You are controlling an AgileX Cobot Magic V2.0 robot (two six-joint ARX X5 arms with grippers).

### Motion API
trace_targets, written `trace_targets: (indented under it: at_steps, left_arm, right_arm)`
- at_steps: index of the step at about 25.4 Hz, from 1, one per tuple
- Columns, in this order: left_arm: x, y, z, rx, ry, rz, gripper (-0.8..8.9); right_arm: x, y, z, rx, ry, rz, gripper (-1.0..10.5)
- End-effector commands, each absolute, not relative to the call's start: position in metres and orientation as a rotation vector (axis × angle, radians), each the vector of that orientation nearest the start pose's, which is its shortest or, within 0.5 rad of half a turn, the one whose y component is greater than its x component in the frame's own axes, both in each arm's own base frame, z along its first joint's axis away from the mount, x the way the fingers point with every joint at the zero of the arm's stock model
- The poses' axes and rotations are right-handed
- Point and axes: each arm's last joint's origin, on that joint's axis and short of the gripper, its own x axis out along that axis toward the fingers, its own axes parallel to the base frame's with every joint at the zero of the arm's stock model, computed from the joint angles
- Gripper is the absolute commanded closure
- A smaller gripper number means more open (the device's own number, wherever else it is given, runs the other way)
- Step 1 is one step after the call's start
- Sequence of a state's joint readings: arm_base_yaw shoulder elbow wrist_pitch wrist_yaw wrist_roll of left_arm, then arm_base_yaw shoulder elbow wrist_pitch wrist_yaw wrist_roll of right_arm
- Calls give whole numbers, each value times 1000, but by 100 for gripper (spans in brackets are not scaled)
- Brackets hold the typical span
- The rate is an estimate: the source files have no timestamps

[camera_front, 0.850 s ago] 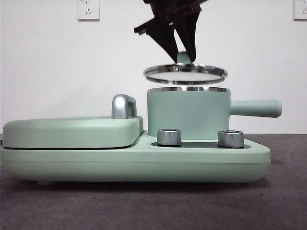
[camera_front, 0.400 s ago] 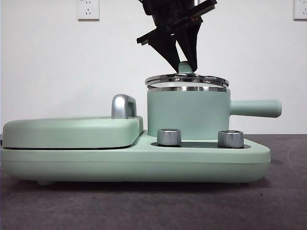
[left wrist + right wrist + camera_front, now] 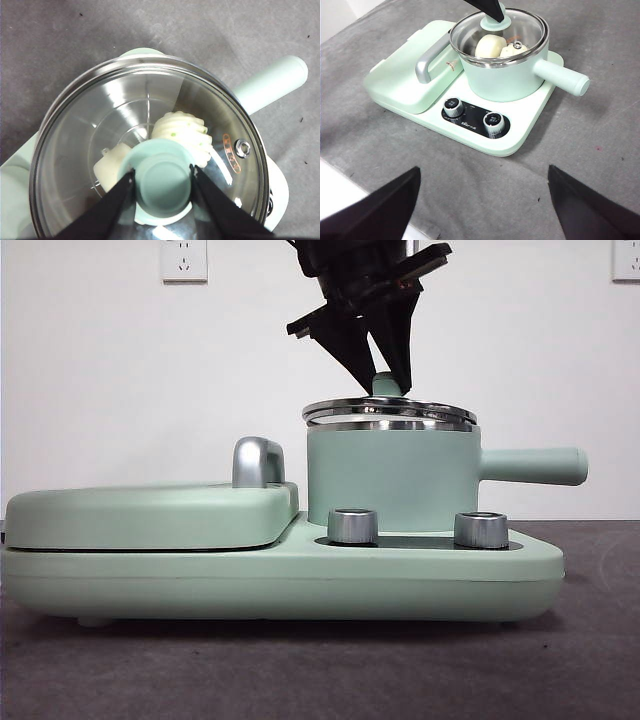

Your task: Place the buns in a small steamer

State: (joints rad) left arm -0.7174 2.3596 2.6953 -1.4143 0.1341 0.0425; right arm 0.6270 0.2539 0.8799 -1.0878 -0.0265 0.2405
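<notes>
While the right gripper [image 3: 480, 200] hangs open, well back from the cooker base [image 3: 520, 135], the left gripper [image 3: 162, 182] pinches the lid knob [image 3: 164, 181] from above at a slant. Beyond it, both buns [image 3: 492, 46] lie inside the small steamer [image 3: 390, 478] under the glass lid [image 3: 390, 412], which is tilted, not yet seated on the rim.

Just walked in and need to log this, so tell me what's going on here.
The left pincer grips the green knob of the steel-rimmed glass lid, which is held tilted just over the mint-green round steamer pot. Through the glass, the smooth cream roll and the ridged white bun with green specks lie inside the pot. The right pincer waits open, above the grey table in front of the appliance.
</notes>
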Motion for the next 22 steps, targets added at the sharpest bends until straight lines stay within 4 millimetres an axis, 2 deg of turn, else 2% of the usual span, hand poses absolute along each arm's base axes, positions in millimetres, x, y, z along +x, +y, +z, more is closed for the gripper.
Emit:
trace_targets:
  at_steps: [1,8,19,21,22]
  left_arm:
    - [351,-317,337,360,1010,-835,798]
    - [353,-318,336,368,991,-842,798]
    - [357,-318,322,433,1034,-857,796]
    - [357,-317,322,437,1041,-858,774]
    - [357,-317,322,437,1046,-856,718]
  right_arm:
    - [10,8,322,101,505,590,542]
    - [10,8,322,102,505,590,542]
    - [10,8,322,107,508,588,542]
    - [10,8,322,107,508,588,542]
    - [10,8,322,107,508,588,542]
